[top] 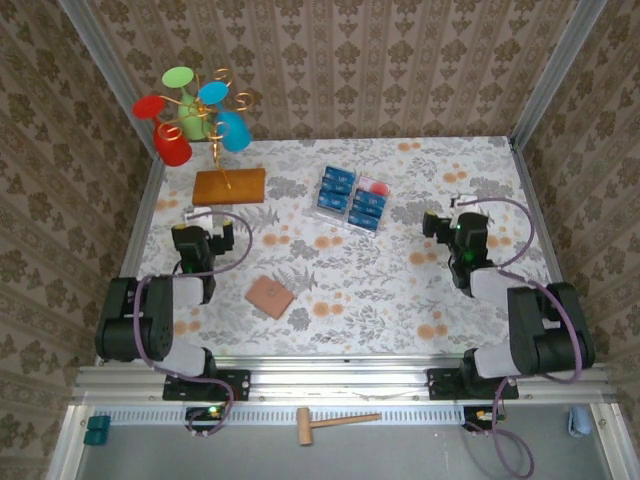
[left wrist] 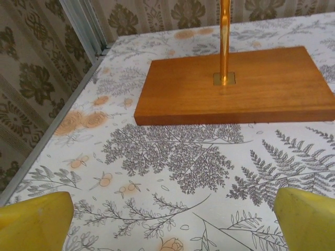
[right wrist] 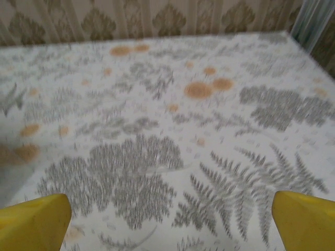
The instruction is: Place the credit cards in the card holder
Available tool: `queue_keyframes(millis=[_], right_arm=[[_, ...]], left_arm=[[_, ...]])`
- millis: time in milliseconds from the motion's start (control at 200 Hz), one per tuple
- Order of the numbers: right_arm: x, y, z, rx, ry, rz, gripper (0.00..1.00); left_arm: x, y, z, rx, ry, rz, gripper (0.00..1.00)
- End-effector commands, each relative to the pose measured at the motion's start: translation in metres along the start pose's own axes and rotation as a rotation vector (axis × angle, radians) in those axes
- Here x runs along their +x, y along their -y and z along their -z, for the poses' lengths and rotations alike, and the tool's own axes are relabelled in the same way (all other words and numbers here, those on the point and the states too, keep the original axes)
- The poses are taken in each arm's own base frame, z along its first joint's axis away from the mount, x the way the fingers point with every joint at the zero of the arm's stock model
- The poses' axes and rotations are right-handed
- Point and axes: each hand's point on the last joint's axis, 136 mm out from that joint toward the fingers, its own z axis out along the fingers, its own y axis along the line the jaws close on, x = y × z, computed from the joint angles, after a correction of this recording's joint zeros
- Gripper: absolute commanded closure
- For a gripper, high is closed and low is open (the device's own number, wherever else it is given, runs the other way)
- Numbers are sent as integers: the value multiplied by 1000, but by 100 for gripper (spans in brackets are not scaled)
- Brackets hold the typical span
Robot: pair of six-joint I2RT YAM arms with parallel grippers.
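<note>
Left gripper (left wrist: 170, 222): yellow fingers (left wrist: 34, 219) wide apart, empty, low over the fern-print table (left wrist: 172, 157), facing an orange-brown wooden slab (left wrist: 261, 99). Right gripper (right wrist: 170, 222): likewise apart, empty. The flat tan-brown square card holder (top: 270, 296) lies closed near the left arm. The small blue rectangular credit cards (top: 350, 197) sit on a clear plastic tray (top: 378, 187) at mid-table.
</note>
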Motion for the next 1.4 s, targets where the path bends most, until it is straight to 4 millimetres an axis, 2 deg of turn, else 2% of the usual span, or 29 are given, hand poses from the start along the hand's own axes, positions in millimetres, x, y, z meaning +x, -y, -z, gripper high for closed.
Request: queue_keyframes(millis=[0,165,245,330,415,535,665,750,800,820,870,950,1020,1170,1260,1390], right_arm=[[-15,18,8,102,-36,-68,0],[-35,34,25,207,-95,-280,0],[-43,39,35,230,-102,-399,0],[-59,4,39,23,-125,-394,0],[-68,-35,49,-153,-165,-366,2],[-63,-95,69,-315,-274,-250,8],[-32,-178,101,-492,-408,-94,12],[-6,-228,121,-586,-485,-16,14],[7,-256,136,-631,-512,32,14],[21,-268,137,-641,-543,61,14],[39,-295,149,-682,-579,112,15],[66,-338,168,-777,-638,190,23],[87,-368,182,-840,-690,238,30],[127,-402,189,-902,-784,281,40],[145,-413,187,-918,-838,284,45],[164,-417,183,-909,-882,288,48]], left_arm=[[-21,-7,5,-37,-6,-2,0],[-39,-10,23,-51,-59,74,0],[-43,-9,34,-61,-148,155,0],[-45,-6,47,-63,-276,261,0],[-35,6,61,-41,-417,342,0],[-21,27,75,-3,-553,390,0],[-11,42,79,28,-602,442,0],[-14,47,78,48,-593,470,0],[-17,46,77,43,-587,469,0],[-18,46,76,42,-584,464,0],[-20,43,74,24,-580,452,0],[-24,37,69,1,-578,424,0],[-24,31,64,-17,-598,424,0],[-24,26,56,-9,-629,460,0],[-25,28,54,6,-624,474,0],[-26,32,53,28,-620,485,0]])
